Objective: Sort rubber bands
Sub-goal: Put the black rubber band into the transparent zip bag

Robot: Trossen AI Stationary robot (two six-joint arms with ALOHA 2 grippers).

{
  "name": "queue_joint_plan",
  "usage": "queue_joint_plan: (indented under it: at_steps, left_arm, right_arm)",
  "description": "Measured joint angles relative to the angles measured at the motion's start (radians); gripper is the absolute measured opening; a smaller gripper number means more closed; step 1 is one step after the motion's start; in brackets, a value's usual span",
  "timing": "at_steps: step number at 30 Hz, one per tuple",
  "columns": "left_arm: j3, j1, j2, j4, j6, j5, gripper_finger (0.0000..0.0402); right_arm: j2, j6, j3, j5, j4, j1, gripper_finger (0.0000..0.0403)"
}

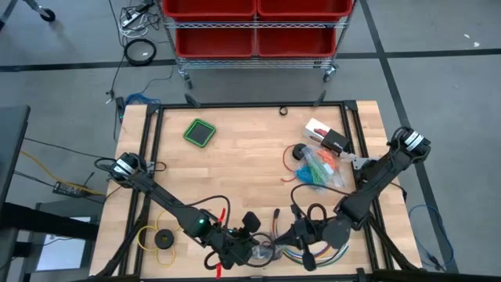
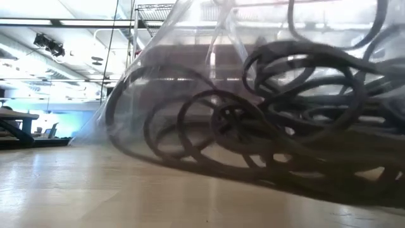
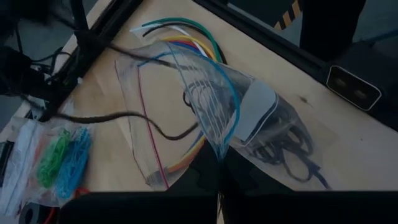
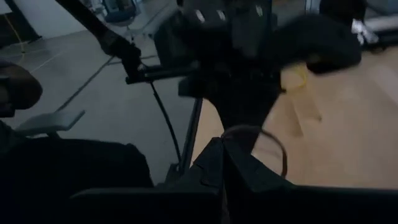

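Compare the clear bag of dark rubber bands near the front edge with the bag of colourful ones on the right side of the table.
The bag of dark bands holds one colour only, dark loops; the colourful bag shows green, blue and orange bunches. The dark bag hangs from the left gripper near the table's front edge, between both arms; the colourful bag sits farther back on the right, with no arm at it. Both are clear plastic bags.

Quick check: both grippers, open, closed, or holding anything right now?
Left gripper: jaws closed on the edge of the clear plastic bag of dark rubber bands.
Right gripper: jaws closed; what it holds, if anything, cannot be told.
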Motion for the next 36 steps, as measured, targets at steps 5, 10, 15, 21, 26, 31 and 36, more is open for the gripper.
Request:
queue_joint_plan:
  at_steps: [5,10,15,21,26,31,36]
  left_arm:
    - [0.0,0.0,0.0,0.015,0.003,0.0,0.0001]
    - [0.0,0.0,0.0,0.014,0.003,0.001,0.0001]
    - [0.0,0.0,0.0,0.016,0.008,0.001,0.0001]
    - [0.0,0.0,0.0,0.021,0.009,0.0,0.0001]
    - [0.0,0.0,0.0,0.026,0.015,0.0,0.0001]
    - [0.0,0.0,0.0,0.049,0.039,0.0,0.0001]
    - [0.0,0.0,0.0,0.056,0.051,0.0,0.0001]
  right_arm:
    - [0.0,0.073,0.0,-0.017,-0.063,-0.016,0.0]
    - [0.0,0.08,0.0,-0.018,-0.071,-0.015,0.0]
    - [0.0,0.1,0.0,-0.02,-0.081,-0.016,0.0]
    - [0.0,0.108,0.0,-0.045,-0.083,-0.016,0.0]
    - [0.0,0.151,-0.02,-0.062,-0.087,-0.016,0.0]
    - [0.0,0.178,-0.03,-0.078,-0.086,-0.016,0.0]
    - [0.0,0.177,-0.03,-0.092,-0.084,-0.016,0.0]
